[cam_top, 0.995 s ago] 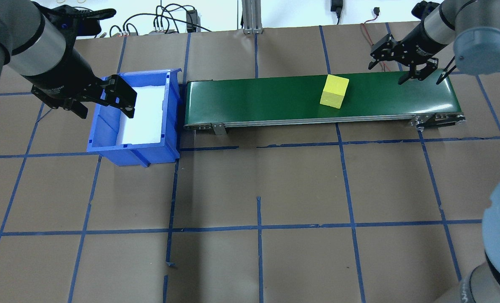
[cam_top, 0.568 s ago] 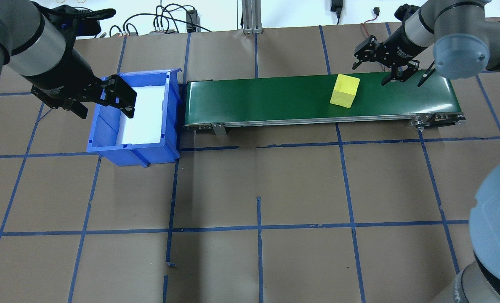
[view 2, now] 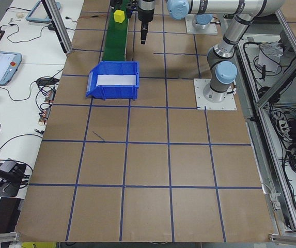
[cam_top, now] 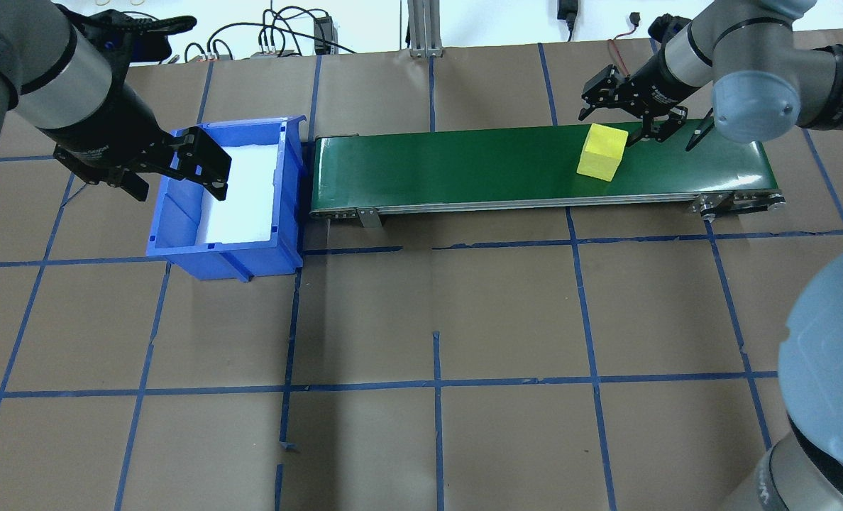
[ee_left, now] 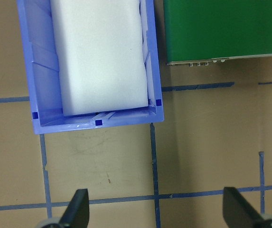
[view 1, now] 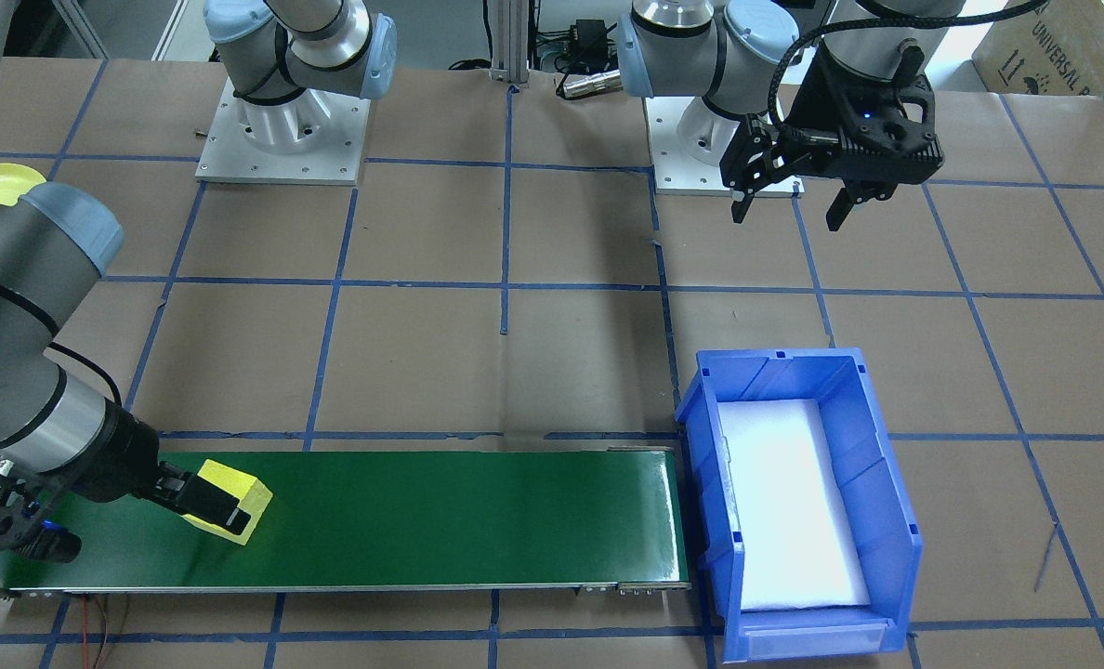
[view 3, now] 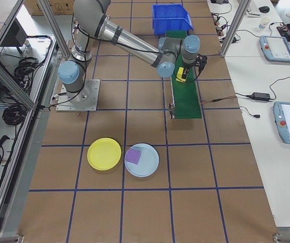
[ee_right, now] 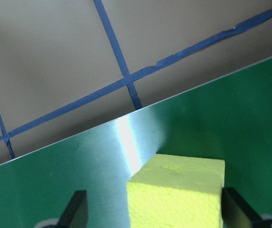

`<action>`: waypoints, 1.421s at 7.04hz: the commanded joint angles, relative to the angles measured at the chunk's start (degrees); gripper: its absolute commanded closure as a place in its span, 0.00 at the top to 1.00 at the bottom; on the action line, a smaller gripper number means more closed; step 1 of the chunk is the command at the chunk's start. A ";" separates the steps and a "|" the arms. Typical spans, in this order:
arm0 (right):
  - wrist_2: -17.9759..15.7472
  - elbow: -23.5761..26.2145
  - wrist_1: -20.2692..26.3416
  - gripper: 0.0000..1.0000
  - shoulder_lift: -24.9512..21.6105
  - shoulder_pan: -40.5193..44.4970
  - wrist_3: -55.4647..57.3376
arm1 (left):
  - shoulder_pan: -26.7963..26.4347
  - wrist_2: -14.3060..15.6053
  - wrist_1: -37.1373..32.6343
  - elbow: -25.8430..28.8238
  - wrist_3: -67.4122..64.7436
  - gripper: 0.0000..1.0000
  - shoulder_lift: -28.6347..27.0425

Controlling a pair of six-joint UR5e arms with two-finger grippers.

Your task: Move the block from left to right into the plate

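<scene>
My right end effector (cam_top: 624,121), open, straddles the yellow block (cam_top: 602,152) at the belt's (cam_top: 464,170) three-o'clock end, nothing gripped; the yellow plate (view 3: 104,154) waits empty, well apart.

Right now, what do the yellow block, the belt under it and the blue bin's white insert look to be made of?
Yellow block: likely foam, with a pitted matte surface. Belt: smooth green rubber or PVC, judging by a glare streak. Blue bin: glossy moulded plastic; its white insert looks like a foam slab, though glare washes it out.

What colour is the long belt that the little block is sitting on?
Dark green; the conveyor belt under the yellow foam block shows best overhead.
</scene>
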 commanded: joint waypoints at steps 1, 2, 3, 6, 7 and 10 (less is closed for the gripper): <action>-3.68 2.61 -0.42 1.00 0.47 -0.16 -5.98 | 0.07 0.00 -0.03 -0.03 0.00 1.00 0.00; -7.37 3.14 -1.38 0.99 0.38 -0.07 -7.16 | 0.08 0.00 -0.03 -0.03 0.00 1.00 0.00; -9.23 2.80 -1.39 0.94 0.47 -0.16 -7.43 | 0.08 0.00 -0.03 -0.03 0.09 1.00 0.00; -19.44 2.53 -3.06 0.30 -1.02 -1.47 -13.98 | 0.08 0.00 -0.03 -0.03 0.09 1.00 0.00; -19.88 3.75 -2.01 0.22 -4.42 -4.18 -16.29 | 0.08 0.00 -0.03 -0.03 0.09 1.00 0.00; -23.91 19.35 4.94 0.23 -21.36 -19.71 -34.63 | 0.08 0.00 -0.03 -0.03 0.09 1.00 0.00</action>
